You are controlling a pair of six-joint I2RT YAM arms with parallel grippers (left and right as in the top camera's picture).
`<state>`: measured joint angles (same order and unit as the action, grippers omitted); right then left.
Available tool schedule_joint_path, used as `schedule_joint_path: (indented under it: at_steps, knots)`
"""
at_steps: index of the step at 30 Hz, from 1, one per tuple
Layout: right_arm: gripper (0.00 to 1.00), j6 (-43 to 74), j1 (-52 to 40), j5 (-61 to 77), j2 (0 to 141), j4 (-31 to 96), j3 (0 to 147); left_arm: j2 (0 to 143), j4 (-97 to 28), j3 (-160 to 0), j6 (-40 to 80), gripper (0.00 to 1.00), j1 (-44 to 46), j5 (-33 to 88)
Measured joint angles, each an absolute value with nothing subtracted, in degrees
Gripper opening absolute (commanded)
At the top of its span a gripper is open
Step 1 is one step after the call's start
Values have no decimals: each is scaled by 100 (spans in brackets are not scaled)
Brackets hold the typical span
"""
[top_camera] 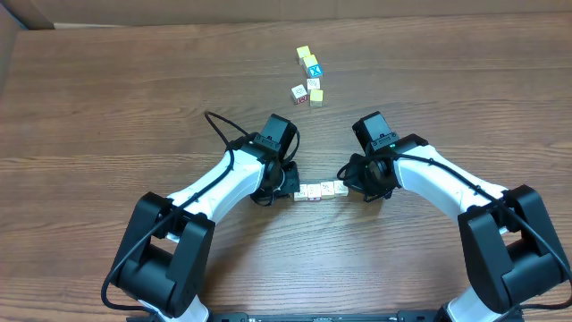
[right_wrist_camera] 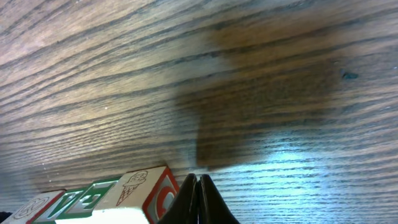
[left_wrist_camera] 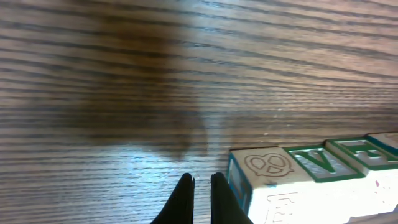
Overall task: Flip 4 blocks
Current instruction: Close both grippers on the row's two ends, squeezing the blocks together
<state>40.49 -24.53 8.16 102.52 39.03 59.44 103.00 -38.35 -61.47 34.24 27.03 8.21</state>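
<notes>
Blocks (top_camera: 322, 190): four small wooden alphabet cubes, cream-faced, set face to face in one straight row on the table (top_camera: 107, 107), at its front middle, between the two grippers.

Long axis: ran left to right in the overhead view, roughly parallel to the table's near edge, with one end toward each gripper.

Faces, left wrist view: upper faces showed a round pretzel-like emblem on the end cube, then a green-bordered V, then a green-bordered E. The side face was cream with a raised letter.

Faces, right wrist view: the end cube showed a red-bordered C on its end face and what looked like an ice-cream cone on top.

Left gripper (left_wrist_camera: 200, 186): fingers drawn together with only a thin slit between the tips, grasping nothing. It stood just beside the emblem cube; contact could not be told.

Right gripper (right_wrist_camera: 197, 186): fingers clenched tight, empty, just beside the red-bordered end.

Other cubes (top_camera: 315, 97): six in a loose cluster at the far middle, well apart from the row. One, the blue cube (top_camera: 312, 69), bore a white X.
</notes>
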Motion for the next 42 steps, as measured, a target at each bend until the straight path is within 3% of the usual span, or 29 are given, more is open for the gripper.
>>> schedule_joint_path:
  at_steps: [42]
  knots:
    - [5,4082,-2709,1103,10252,3813,5946,10300,-3913,-6147,3420,5,2703,851]
